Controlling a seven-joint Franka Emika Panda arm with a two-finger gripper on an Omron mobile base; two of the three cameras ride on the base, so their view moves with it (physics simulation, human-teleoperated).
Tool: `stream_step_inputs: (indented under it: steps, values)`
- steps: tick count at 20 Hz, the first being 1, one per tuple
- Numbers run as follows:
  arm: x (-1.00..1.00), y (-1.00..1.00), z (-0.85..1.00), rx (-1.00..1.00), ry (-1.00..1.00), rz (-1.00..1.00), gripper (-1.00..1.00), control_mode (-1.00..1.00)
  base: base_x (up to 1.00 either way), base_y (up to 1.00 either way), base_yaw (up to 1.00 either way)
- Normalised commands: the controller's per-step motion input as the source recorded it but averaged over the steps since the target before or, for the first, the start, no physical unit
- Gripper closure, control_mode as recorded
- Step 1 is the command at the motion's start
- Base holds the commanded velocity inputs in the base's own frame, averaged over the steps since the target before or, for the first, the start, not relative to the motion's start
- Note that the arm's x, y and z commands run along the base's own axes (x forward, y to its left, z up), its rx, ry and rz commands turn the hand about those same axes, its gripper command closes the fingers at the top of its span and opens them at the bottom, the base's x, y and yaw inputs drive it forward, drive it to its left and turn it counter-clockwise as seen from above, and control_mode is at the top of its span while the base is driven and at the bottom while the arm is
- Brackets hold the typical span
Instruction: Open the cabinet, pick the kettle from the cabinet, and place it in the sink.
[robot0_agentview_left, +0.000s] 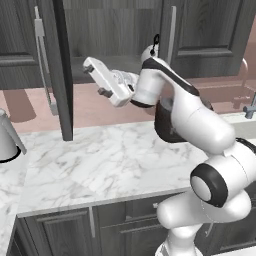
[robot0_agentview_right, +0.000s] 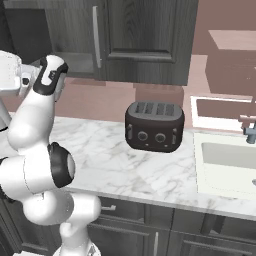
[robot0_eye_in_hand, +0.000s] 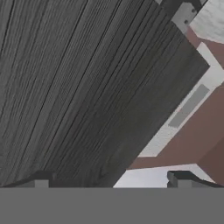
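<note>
White marble worktop (robot0_agentview_right: 130, 170). Dark four-slot toaster (robot0_agentview_right: 154, 126) stands on it, just left of the sink (robot0_agentview_right: 226, 160). Conical silver vessel (robot0_agentview_left: 7, 137) stands at the far left end.

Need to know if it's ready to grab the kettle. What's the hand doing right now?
Hand: open, holding nothing, facing the swung-open cabinet door.

The white Franka arm with dark joints (robot0_agentview_left: 200, 125) reached left beside the open dark grey wood-grain cabinet door (robot0_agentview_left: 62, 75), its two-finger gripper (robot0_agentview_left: 96, 80) spread wide, holding nothing.
</note>
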Motion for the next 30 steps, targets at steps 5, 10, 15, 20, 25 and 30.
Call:
stream_step_inputs:
  steps: [5, 10, 15, 20, 25, 30]
  values:
    - [-0.13, -0.35, 0.01, -0.21, 0.13, 0.00, -1.00, -1.00, 0.00, 0.00, 0.00]
    - [-0.12, -0.33, 0.05, -0.20, 0.10, 0.00, -1.00, -1.00, 0.00, 0.00, 0.00]
    - [-0.19, -0.27, 0.07, -0.18, -0.06, 0.00, -1.00, -1.00, 0.00, 0.00, 0.00]
    - [-0.18, -0.27, 0.02, -0.22, -0.21, 0.00, -1.00, -1.00, 0.00, 0.00, 0.00]
    - [-0.18, -0.28, 0.00, -0.28, -0.32, 0.00, -1.00, -1.00, 0.00, 0.00, 0.00]
    - [-0.13, -0.35, 0.00, -0.24, -0.28, 0.00, -1.00, -1.00, 0.00, 0.00, 0.00]
